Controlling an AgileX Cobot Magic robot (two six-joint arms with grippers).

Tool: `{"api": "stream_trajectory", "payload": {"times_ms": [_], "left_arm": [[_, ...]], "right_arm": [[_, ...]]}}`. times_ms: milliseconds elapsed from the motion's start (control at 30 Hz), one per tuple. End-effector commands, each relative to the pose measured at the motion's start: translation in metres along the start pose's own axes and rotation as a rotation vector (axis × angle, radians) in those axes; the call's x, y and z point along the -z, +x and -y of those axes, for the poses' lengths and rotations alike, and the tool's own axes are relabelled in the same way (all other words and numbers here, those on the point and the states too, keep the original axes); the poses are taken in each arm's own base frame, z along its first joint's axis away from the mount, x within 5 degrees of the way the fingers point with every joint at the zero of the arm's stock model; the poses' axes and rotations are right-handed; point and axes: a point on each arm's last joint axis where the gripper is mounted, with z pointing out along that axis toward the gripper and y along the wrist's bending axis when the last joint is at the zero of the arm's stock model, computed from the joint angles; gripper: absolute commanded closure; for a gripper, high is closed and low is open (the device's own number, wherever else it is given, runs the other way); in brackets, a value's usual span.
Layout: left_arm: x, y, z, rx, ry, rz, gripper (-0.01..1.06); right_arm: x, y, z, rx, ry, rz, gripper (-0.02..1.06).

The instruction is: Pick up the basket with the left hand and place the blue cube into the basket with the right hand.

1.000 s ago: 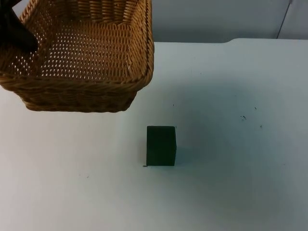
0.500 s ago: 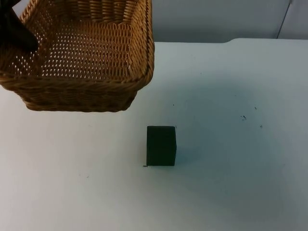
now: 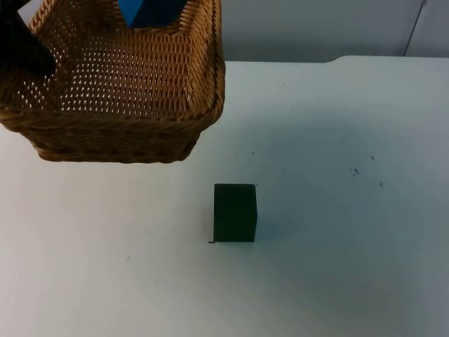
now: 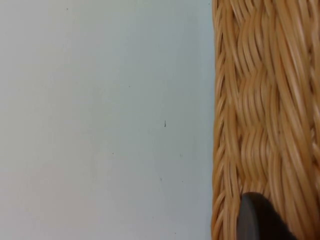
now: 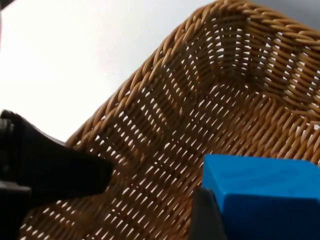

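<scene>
Blue cube (image 3: 151,12) is seen at the far edge of the top view, hanging over the back part of the wicker basket (image 3: 119,91), partly cut off by the frame edge. Basket is held lifted above the white worktop (image 3: 337,210) by the left tool (image 3: 24,49), which is clamped on the basket's left rim. In the left wrist view the woven rim (image 4: 260,115) is seen close up with one dark fingertip (image 4: 257,220) pressed against it, bare worktop beside it. In the right wrist view the blue cube (image 5: 270,195) is shown gripped by the right tool (image 5: 240,220), a dark finger (image 5: 205,215) touching its side, with the basket's open inside (image 5: 210,115) directly under it; the left tool (image 5: 50,170) is also seen there on the rim. A dark green cube (image 3: 235,213) is seen in the top view, resting on the worktop near the basket's front right corner, well apart from both tools.
</scene>
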Motion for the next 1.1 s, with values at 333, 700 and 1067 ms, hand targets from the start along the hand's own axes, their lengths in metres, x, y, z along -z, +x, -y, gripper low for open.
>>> {"api": "stream_trajectory", "payload": {"times_ms": [333, 700, 1067], "left_arm": [[0.003, -0.001, 0.003, 0.038, 0.024, 0.015, 1.05], [0.003, -0.001, 0.003, 0.043, 0.025, 0.020, 1.05], [0.003, -0.002, 0.003, 0.046, 0.023, 0.026, 1.05]], "right_arm": [[-0.042, 0.019, 0.001, 0.068, 0.009, -0.047, 1.05], [-0.057, 0.027, 0.000, 0.096, 0.008, -0.064, 1.04], [-0.057, 0.024, 0.000, 0.096, 0.007, -0.036, 0.53]]}}
